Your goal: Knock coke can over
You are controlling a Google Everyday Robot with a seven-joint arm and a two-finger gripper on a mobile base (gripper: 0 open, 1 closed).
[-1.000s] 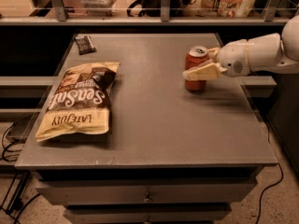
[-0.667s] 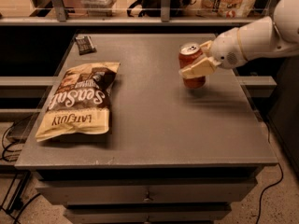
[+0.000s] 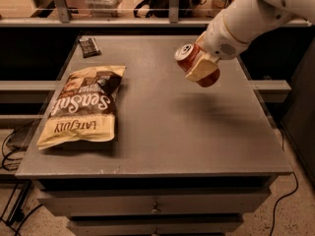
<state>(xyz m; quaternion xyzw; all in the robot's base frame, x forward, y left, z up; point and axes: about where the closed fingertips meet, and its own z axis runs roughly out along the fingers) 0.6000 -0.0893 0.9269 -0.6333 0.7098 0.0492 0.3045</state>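
The coke can [image 3: 188,57] is a small red can with a silver top. It is tilted with its top toward the left and held in the air above the grey table [image 3: 162,127], right of centre. My gripper [image 3: 201,65] comes in from the upper right on a white arm and is shut on the can, with a tan finger [image 3: 202,71] across its side. The can's shadow falls on the table below it.
A large Late July chip bag [image 3: 84,107] lies flat on the left of the table. A small dark snack bar [image 3: 89,46] lies at the far left corner. Shelving and a railing run behind the table. Drawers sit under the front edge.
The can was standing on the table with my gripper around it. Now it is lifted off the surface, tilted to the left, and carried a little leftward.
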